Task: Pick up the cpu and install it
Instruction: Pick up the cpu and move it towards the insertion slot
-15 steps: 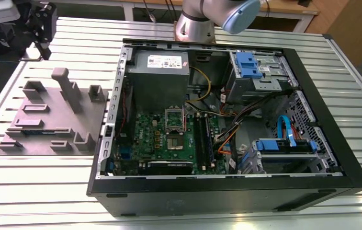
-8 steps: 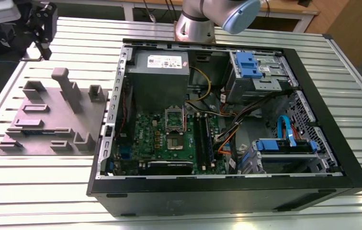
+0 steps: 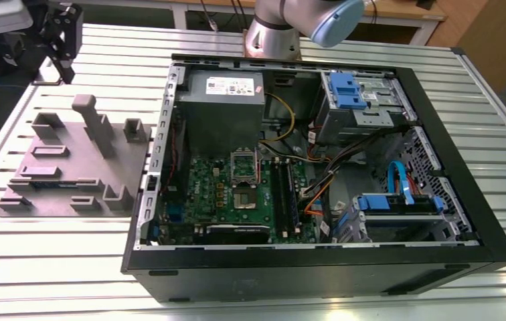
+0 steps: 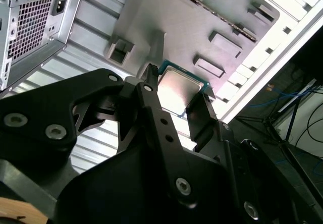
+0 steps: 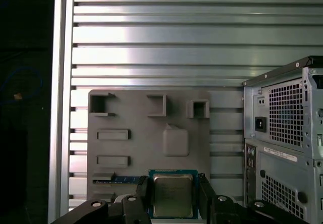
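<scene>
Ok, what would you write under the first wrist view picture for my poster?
The tool grips the cpu by two edges, with the grey parts tray and computer case beyond.

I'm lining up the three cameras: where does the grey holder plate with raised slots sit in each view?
Exterior view: the grey holder plate lies on the slatted table, at the exterior view's left of the open computer case.
First wrist view: the plate lies beyond the cpu held in the gripper, beside the case's vented back.
Second wrist view: the plate lies behind the cpu.
Shared landmark: the computer case.
</scene>
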`<state>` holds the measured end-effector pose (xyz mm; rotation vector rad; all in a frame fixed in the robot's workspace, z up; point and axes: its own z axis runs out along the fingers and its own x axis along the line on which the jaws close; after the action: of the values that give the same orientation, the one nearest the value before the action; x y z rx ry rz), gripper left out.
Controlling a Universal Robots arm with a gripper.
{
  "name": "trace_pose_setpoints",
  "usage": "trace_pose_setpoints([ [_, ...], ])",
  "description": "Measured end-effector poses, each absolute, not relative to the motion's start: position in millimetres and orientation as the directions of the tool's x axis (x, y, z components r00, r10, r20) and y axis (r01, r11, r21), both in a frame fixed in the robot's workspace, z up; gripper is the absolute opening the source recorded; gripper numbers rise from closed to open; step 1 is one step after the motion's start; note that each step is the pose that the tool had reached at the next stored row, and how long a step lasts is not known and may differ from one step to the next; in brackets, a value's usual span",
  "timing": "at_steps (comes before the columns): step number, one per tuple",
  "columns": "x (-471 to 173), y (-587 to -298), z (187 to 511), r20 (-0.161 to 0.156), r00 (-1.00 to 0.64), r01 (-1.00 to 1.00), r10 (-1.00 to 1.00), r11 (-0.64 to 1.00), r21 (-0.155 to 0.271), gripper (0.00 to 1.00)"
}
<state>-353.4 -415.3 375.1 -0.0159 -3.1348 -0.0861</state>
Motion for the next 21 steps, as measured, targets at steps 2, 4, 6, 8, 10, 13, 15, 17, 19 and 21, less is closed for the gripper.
trace_pose_setpoints([
  [2,-352.4,-415.3,375.2,0.006,-1.000,0.010,0.010,0.998,0.055,0.47],
  [4,-351.6,-415.3,375.2,0.006,-1.000,0.010,0.010,0.998,0.055,0.47],
  [6,-350.8,-415.3,375.1,0.006,-1.000,0.010,0.010,0.998,0.055,0.47],
  [8,-350.0,-415.3,375.2,0.006,-1.000,0.010,0.010,0.998,0.055,0.47],
  [10,-349.4,-415.3,375.2,0.006,-1.000,0.010,0.010,0.998,0.055,0.47],
  [13,-348.1,-415.3,375.1,0.006,-1.000,0.010,0.010,0.998,0.055,0.47],
  [15,-347.2,-415.3,375.2,0.006,-1.000,0.010,0.010,0.998,0.055,0.47],
  [17,-346.6,-415.3,375.1,0.006,-1.000,0.010,0.010,0.998,0.055,0.47],
  [19,-345.9,-415.3,375.2,0.006,-1.000,0.010,0.010,0.998,0.055,0.47],
  [21,-345.2,-415.3,375.2,0.006,-1.000,0.010,0.010,0.998,0.055,0.47],
])
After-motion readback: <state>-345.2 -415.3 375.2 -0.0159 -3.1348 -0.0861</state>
